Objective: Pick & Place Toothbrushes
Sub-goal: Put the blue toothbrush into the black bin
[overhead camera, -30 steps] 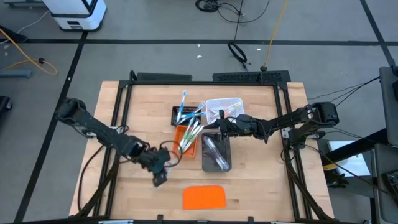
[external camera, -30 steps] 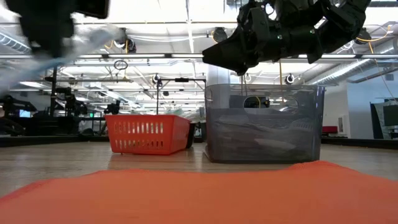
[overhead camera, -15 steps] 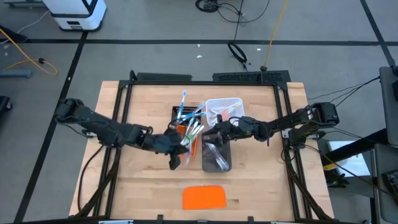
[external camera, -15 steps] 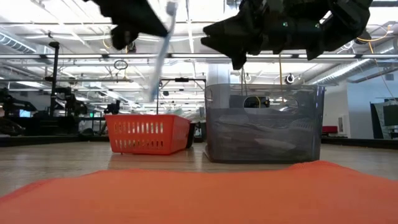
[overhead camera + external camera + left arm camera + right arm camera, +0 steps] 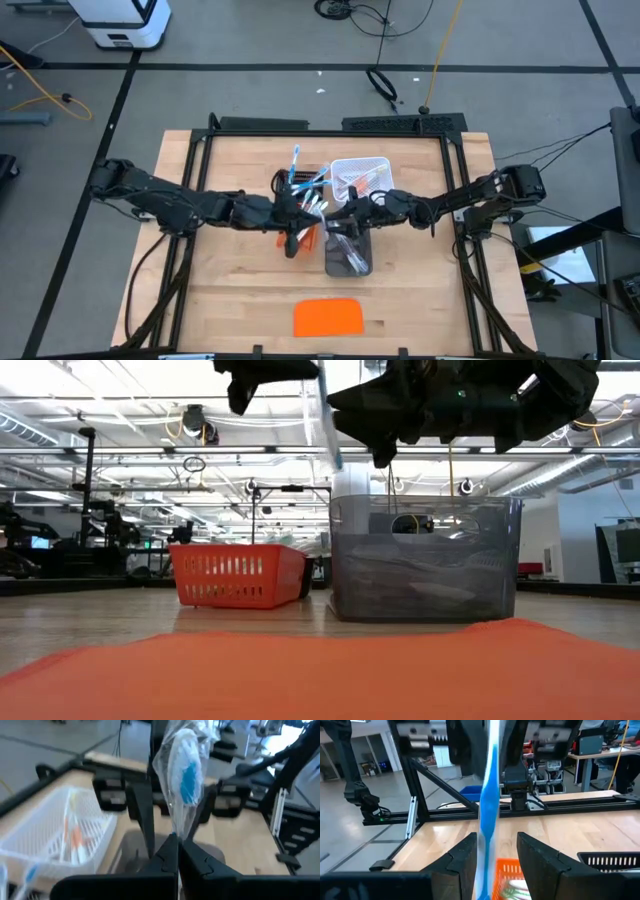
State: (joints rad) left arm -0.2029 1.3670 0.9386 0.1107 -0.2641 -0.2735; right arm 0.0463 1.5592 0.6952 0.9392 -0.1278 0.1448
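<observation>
My left gripper (image 5: pixel 297 228) reaches level from the table's left, over the orange basket (image 5: pixel 300 238). It is shut on a blue-and-white toothbrush in a clear wrapper (image 5: pixel 182 775). My right gripper (image 5: pixel 338 215) comes level from the right and faces it, open. In the right wrist view its fingers (image 5: pixel 535 860) stand on either side of the blue brush (image 5: pixel 487 795). More toothbrushes lie in the trays: blue ones (image 5: pixel 297 170) in the black tray, green ones (image 5: pixel 312 208) in the orange basket, orange ones (image 5: pixel 360 180) in the white basket. My left gripper pinches one end of the wrapped toothbrush (image 5: pixel 175 836) between its two shut fingertips, coming level from the table's left. The brush sticks out beyond the fingers with its head end farthest from them, lifted clear of the trays. My right gripper's fingers flank the same brush; whether they touch it I cannot tell.
A grey bin (image 5: pixel 425 560) stands right of the orange basket (image 5: pixel 238 575), below my right gripper. A flat orange slab (image 5: pixel 328 317) lies near the table's front edge. The white basket (image 5: pixel 358 175) and the black tray (image 5: pixel 285 185) sit behind them.
My left gripper has swung from the near left of the table up and toward the right, to the middle. It has tipped from pointing down to nearly level and rolled. It carried the wrapped brush, which now stands between my right gripper's fingers.
</observation>
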